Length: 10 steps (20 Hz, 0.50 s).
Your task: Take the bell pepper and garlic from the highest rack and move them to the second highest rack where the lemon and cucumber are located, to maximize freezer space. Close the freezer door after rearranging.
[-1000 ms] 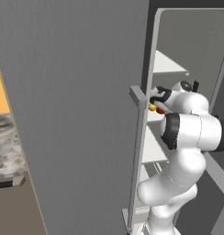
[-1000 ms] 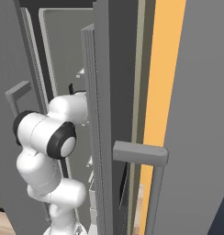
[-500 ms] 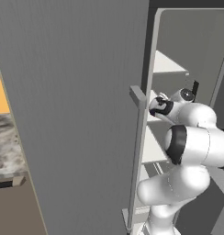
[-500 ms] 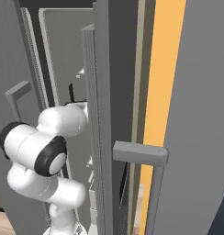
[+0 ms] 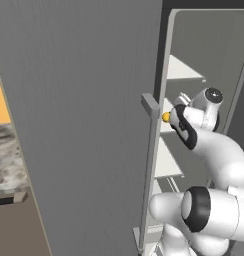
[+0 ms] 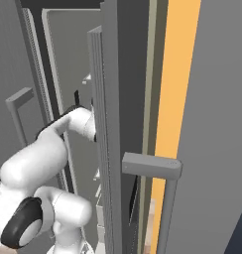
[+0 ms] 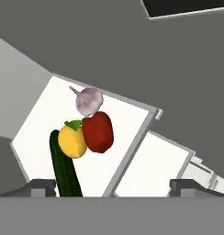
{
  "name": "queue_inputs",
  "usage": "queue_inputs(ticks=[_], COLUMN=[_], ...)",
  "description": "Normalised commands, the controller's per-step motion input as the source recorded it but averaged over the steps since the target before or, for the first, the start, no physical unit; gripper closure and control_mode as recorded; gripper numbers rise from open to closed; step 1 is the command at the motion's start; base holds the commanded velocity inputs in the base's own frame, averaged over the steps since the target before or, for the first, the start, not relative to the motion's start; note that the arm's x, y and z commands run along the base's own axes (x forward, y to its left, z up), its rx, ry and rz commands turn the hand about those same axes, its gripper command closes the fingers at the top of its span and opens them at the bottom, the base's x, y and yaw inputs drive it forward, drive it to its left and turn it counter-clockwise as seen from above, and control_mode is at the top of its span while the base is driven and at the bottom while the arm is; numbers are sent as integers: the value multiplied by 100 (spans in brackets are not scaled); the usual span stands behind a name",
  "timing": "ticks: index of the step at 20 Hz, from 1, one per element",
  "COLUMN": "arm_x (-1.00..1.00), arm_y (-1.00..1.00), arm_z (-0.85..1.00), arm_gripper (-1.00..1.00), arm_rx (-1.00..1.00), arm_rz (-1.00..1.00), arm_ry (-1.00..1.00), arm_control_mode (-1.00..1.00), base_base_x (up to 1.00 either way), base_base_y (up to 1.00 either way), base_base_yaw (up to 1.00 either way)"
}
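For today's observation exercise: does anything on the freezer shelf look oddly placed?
The garlic, pepper, lemon and cucumber crowd one patch of the shelf; the garlic lies beside the pepper and might roll.

Cucumber (image 7: 64, 168) lower end cut by frame edge; lemon (image 5: 165, 117) in full view.

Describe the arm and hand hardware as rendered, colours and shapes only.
A glossy white arm of rounded, tube-like links, with black bands at the joints. A round grey cap sits near the wrist. The hand ends in two small dark grey, blocky fingertips. No cables or markings show.
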Motion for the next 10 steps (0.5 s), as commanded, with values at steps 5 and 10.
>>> queue_inputs(ticks=[5, 10], arm_x=[-100, -100], arm_y=[42, 49], arm_z=[38, 27], arm_gripper=[-100, -100], arm_rx=[2, 1], arm_rz=[1, 10], arm_ry=[10, 15], arm_control_mode=[-100, -100], base_base_x=[0, 0], base_base_y=[0, 0], base_base_yaw=[0, 0])
